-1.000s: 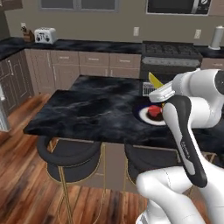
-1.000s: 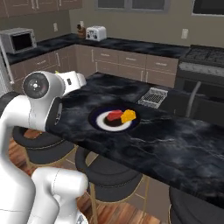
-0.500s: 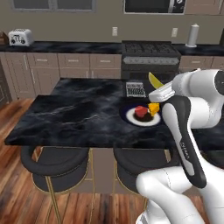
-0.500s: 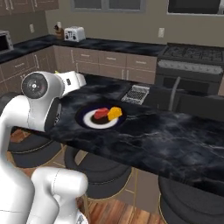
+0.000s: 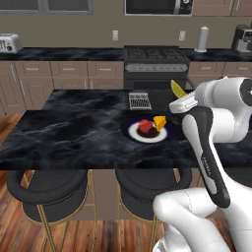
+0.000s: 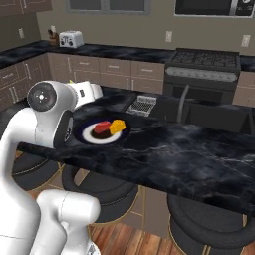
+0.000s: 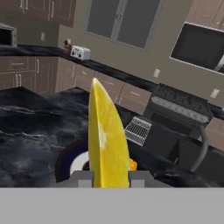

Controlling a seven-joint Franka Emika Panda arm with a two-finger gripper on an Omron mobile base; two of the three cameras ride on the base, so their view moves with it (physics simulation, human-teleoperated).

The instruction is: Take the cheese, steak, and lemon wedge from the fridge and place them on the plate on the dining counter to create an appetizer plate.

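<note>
- Base has rolled sideways along the dining counter (image 5: 74,133) over the last sec: whole scene shifts in both base views, so it's the camera travelling, not the things. This worktop's plate (image 5: 133,132) sat off near the arm before; now it lies close to mid-frame in the left base view, w/ the stove straight behind.
- Meaning for the job, as a judgement: robot is lining up w/ the plate for the last drop-off. Two of three items look delivered; third is in hand, not yet set down.
- Plate carries the steak (image 5: 145,126) and the cheese (image 5: 160,121), touching or nearly so, cheese on the far-right side. A small wire rack (image 5: 139,100) stands just behind the plate, apart from it.
- Pincer (image 7: 109,177) is clenched on the lemon wedge (image 7: 106,140), fingers either side of its base, wedge standing up from them point-first. In the left base view the wedge (image 5: 177,88) pokes up above the wrist, held above the worktop, right of the plate and not touching it.
- Hand view looks past the wedge to the plate rim (image 7: 65,159) below.
</note>
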